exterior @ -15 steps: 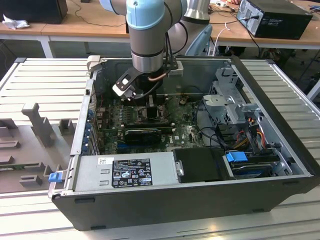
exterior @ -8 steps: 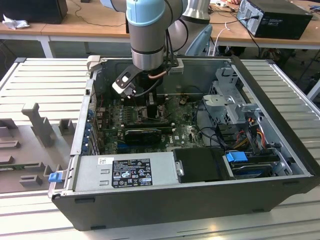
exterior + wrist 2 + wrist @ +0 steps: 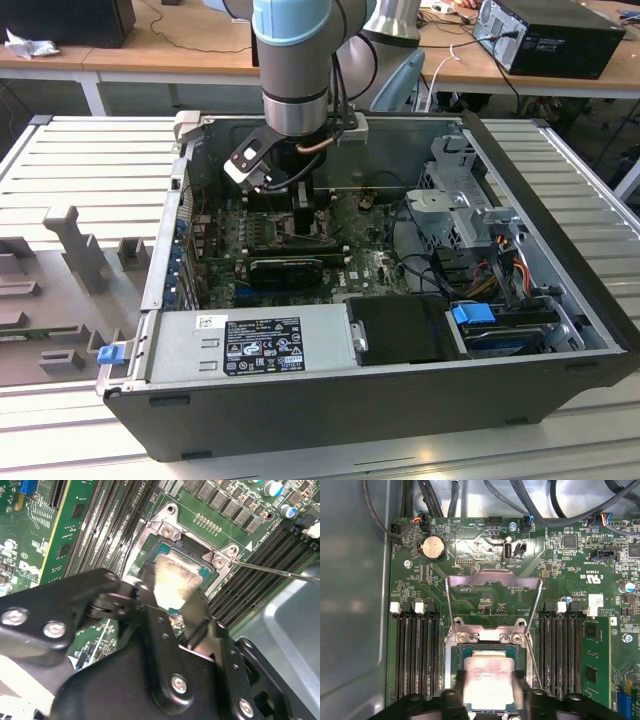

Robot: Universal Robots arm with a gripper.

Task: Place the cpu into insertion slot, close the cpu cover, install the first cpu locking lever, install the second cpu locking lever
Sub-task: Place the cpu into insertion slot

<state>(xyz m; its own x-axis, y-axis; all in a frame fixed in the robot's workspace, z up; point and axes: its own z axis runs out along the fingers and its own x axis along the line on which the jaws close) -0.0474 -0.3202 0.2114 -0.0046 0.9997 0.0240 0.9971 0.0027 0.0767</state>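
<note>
The cpu (image 3: 487, 677), a pale square chip, sits between my gripper's (image 3: 489, 692) two black fingers, which stand open at its sides. It is at the insertion slot (image 3: 485, 636), lined up within the socket's silvery rim; whether it touches I cannot tell. In the second wrist view the cpu (image 3: 172, 577) shines between the fingers (image 3: 195, 612) at the insertion slot (image 3: 167, 530). The cpu cover (image 3: 492, 577) stands swung open beyond the socket. A thin locking lever (image 3: 280, 571) sticks out free beside it. In the exterior view my gripper (image 3: 298, 205) reaches down into the computer case.
Black memory slots (image 3: 417, 655) flank the socket on both sides. A long black card (image 3: 290, 270) lies across the green board (image 3: 370, 262). The power supply (image 3: 250, 345), the drive cage (image 3: 470, 215) and cables (image 3: 500, 270) crowd the case's front and the exterior view's right.
</note>
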